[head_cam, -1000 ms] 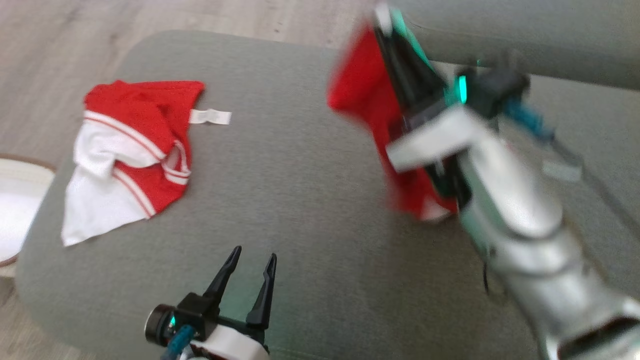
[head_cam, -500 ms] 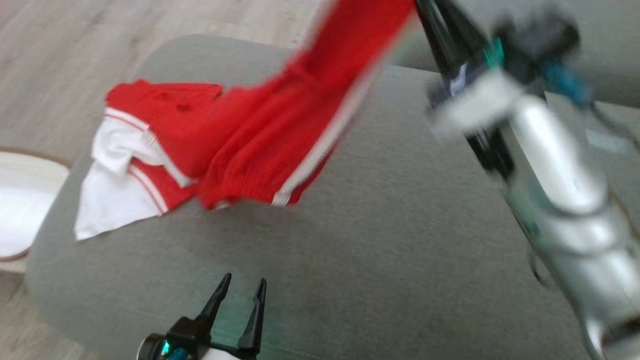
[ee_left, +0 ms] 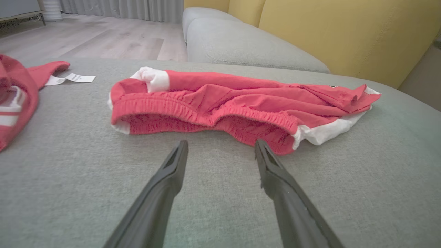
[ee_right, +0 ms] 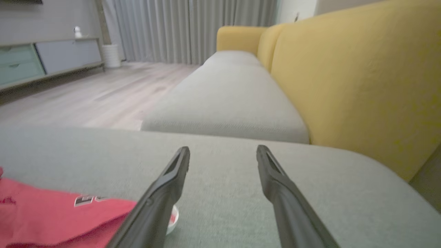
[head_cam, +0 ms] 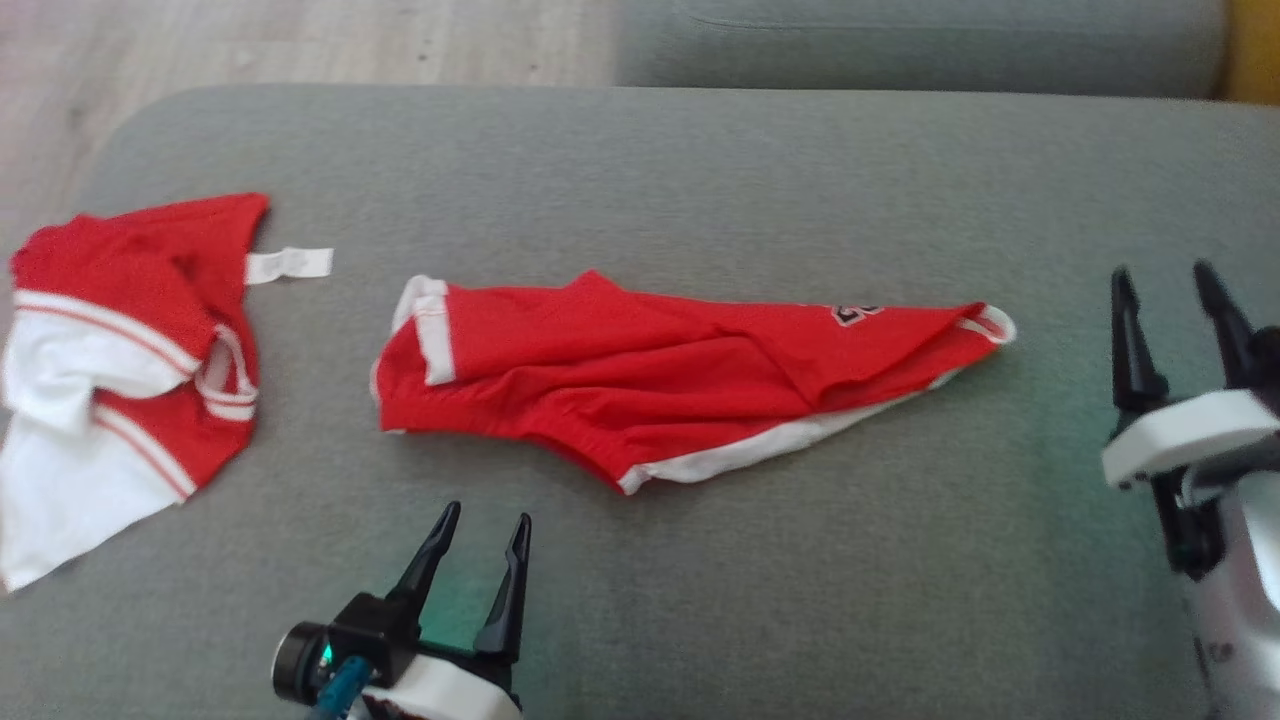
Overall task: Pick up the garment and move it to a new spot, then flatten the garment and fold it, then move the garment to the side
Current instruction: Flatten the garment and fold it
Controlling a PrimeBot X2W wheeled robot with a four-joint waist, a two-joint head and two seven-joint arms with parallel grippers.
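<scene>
A moment ago the right gripper [head_cam: 1160, 272] held the red mesh garment with white trim and a gathered elastic edge [head_cam: 680, 370] stretched in the air. Now the cloth lies across the middle of the grey fabric cushion [head_cam: 700, 600]. The gripper's fingers are spread and empty at the right edge of the frame, near the cloth's right tip. The relocating step looks finished, and flattening seems next. The left gripper [head_cam: 487, 514], bottom centre, is also splayed and holds nothing. The garment is bunched in doubled folds, so only a scrap of black-and-white lettering shows. At far left a second red-and-white top [head_cam: 130, 340] with a white care tag [head_cam: 290, 264] is cut off by the frame.
</scene>
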